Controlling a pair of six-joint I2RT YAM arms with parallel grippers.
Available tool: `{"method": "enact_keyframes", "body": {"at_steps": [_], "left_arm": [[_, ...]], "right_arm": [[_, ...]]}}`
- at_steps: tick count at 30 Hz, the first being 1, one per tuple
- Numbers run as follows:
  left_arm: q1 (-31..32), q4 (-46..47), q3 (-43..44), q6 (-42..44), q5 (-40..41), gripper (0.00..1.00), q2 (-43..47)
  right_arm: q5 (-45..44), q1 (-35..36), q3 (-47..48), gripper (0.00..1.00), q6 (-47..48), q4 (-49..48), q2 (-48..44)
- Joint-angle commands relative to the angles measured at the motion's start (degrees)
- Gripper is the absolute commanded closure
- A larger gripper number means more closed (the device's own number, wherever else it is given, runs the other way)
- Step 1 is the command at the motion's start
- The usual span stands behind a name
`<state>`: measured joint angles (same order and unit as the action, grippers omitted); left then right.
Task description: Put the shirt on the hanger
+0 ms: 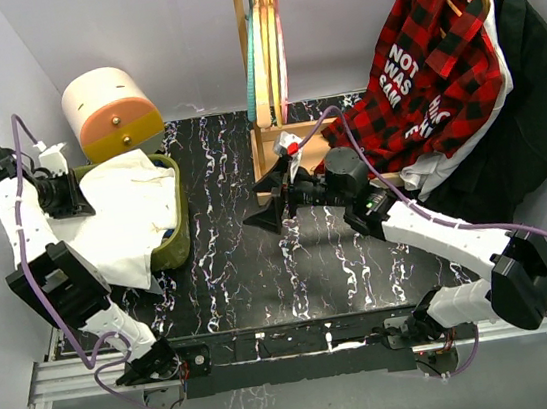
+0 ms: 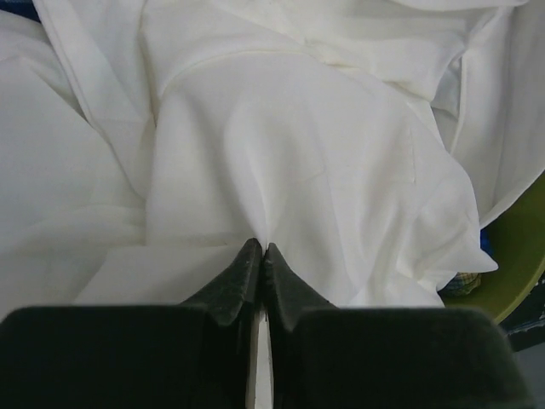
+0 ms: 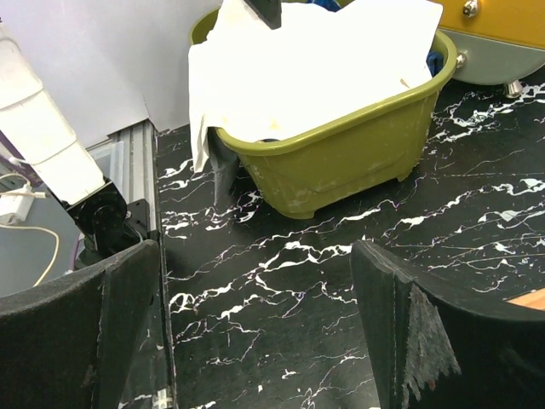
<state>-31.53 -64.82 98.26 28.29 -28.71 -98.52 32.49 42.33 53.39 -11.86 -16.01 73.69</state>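
Barely begun: left pincer [image 2: 258, 256] shut on white shirt [image 2: 324, 170] (heaped just ahead, in olive tub [image 3: 341, 162]); right pincer [image 3: 255, 290] spread wide, empty; pink hanger [image 1: 280, 47] off to its side, untouched.

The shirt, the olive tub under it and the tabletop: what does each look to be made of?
The shirt looks like thin woven cloth, matte white, falling in soft folds and fine creases. The tub is probably moulded plastic: olive, faint sheen, smooth rolled rim, some scuffs. The tabletop is black with white veining; real marble or a printed surface, I cannot tell.
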Motion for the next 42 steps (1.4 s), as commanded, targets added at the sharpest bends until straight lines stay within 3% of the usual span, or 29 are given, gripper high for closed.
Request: {"method": "enact_keyframes", "body": {"at_steps": [1,8,14,17,20,24,26,34,42], "left_arm": [[1.2,-4.6,-1.0,1.3,-5.0,1.0,1.2],[3.0,-8.2,0.6,2.8,-6.4,1.0,8.7],[3.4,-13.1,17.2,1.8,-7.2,1.0,12.4],[3.4,-14.6,23.7,2.5,-7.9,1.0,14.0],[3.5,-10.3,21.0,1.8,-7.7,1.0,19.1],[3.4,-4.2,15.1,2.6,-8.9,1.0,27.9],[3.4,-2.7,14.0,3.0,-9.9,1.0,30.9],[3.5,-4.8,17.0,3.0,-13.4,1.0,30.5],[3.9,-3.4,16.4,1.0,-13.5,1.0,30.9]], "right_arm": [[-0.6,0.0,-1.2,0.02,1.6,-3.6,-1.6],[-0.8,0.0,-1.6,0.02,1.0,-5.5,-0.6],[0.3,1.8,3.4,0.02,-0.8,-7.6,4.4],[-0.4,6.4,8.1,0.02,4.4,-5.9,8.6],[-5.3,11.3,13.1,0.02,8.0,-4.7,14.3],[-9.0,11.9,11.3,0.02,3.3,-25.2,19.1],[-7.6,11.9,14.1,0.02,2.2,-29.7,22.3],[1.2,12.1,36.4,0.02,-2.2,-26.3,39.2],[6.2,12.2,48.6,0.02,-4.8,-20.2,49.4]]}}
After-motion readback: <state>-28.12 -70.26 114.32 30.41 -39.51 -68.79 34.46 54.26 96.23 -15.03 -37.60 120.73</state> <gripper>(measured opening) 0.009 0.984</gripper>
